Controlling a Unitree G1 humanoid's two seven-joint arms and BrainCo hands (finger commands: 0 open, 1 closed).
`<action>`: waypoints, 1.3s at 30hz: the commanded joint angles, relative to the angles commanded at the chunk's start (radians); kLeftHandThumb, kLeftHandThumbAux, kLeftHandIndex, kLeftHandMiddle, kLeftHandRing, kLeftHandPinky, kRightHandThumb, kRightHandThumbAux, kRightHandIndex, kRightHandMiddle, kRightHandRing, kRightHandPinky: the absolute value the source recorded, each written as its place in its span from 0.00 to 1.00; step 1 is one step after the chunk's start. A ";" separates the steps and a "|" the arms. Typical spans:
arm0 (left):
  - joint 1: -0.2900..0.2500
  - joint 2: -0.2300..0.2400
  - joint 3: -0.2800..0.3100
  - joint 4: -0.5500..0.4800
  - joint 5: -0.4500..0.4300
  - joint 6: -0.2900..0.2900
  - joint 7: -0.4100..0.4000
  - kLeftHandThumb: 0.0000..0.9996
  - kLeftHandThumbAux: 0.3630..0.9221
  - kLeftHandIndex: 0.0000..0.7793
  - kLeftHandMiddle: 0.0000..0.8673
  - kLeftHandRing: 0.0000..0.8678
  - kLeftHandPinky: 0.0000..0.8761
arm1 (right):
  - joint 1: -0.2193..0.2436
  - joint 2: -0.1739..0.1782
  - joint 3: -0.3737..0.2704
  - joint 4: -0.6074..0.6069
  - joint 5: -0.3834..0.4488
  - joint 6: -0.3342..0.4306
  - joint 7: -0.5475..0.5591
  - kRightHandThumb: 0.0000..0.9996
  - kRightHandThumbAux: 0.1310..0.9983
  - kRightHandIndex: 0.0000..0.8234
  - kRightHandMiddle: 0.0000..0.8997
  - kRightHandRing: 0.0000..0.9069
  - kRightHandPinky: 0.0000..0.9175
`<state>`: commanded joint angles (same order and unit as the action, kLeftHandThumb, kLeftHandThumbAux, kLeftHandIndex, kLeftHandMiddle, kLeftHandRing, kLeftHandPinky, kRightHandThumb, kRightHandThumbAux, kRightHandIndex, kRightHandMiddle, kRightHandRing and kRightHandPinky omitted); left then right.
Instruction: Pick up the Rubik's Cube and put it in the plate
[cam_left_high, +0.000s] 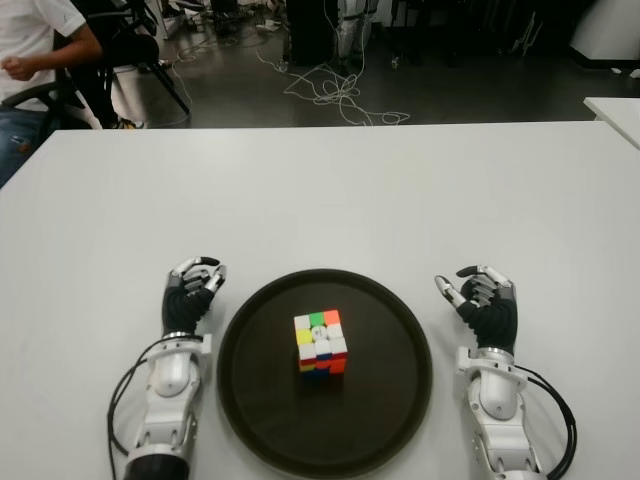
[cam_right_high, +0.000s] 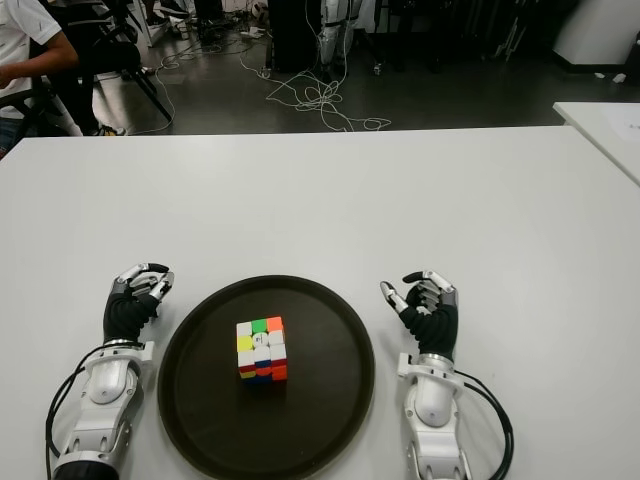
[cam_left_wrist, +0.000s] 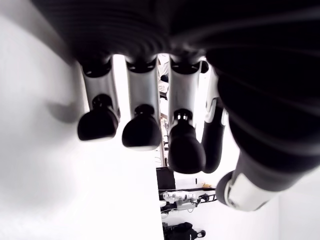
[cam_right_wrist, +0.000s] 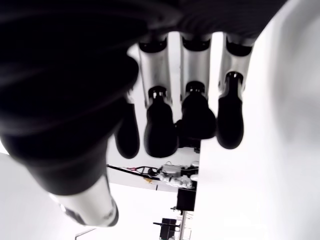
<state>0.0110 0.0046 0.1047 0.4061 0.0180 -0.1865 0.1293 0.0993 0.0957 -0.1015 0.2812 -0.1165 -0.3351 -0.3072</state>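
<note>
You see a white table (cam_left_high: 400, 190) before a cable-strewn dark floor (cam_left_high: 330, 90). The multicoloured Rubik's Cube (cam_left_high: 321, 342) sits in the round dark plate (cam_left_high: 250, 400), between the empty, loosely curled left hand (cam_left_high: 190, 298) and right hand (cam_left_high: 483, 305).

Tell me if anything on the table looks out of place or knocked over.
Nothing stands out. The cube sits flat near the middle of the dark plate, with the left hand and right hand empty beside it.
</note>
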 joint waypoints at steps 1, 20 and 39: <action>0.000 0.000 0.000 0.000 0.000 0.001 0.001 0.70 0.62 0.57 0.94 0.95 0.92 | 0.000 0.001 -0.001 0.001 0.001 0.000 0.000 0.24 0.82 0.83 0.88 0.89 0.88; 0.001 -0.005 0.003 0.001 -0.004 -0.007 0.003 0.70 0.62 0.57 0.94 0.96 0.93 | 0.003 -0.001 -0.002 -0.003 -0.003 0.011 0.004 0.24 0.81 0.84 0.90 0.92 0.91; 0.002 -0.006 0.005 0.005 -0.002 -0.005 0.013 0.70 0.62 0.57 0.94 0.96 0.93 | 0.006 -0.024 0.014 -0.004 -0.055 0.040 0.001 0.21 0.81 0.85 0.90 0.92 0.91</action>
<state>0.0126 -0.0013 0.1098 0.4114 0.0159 -0.1912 0.1426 0.1049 0.0722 -0.0870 0.2771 -0.1713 -0.2950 -0.3058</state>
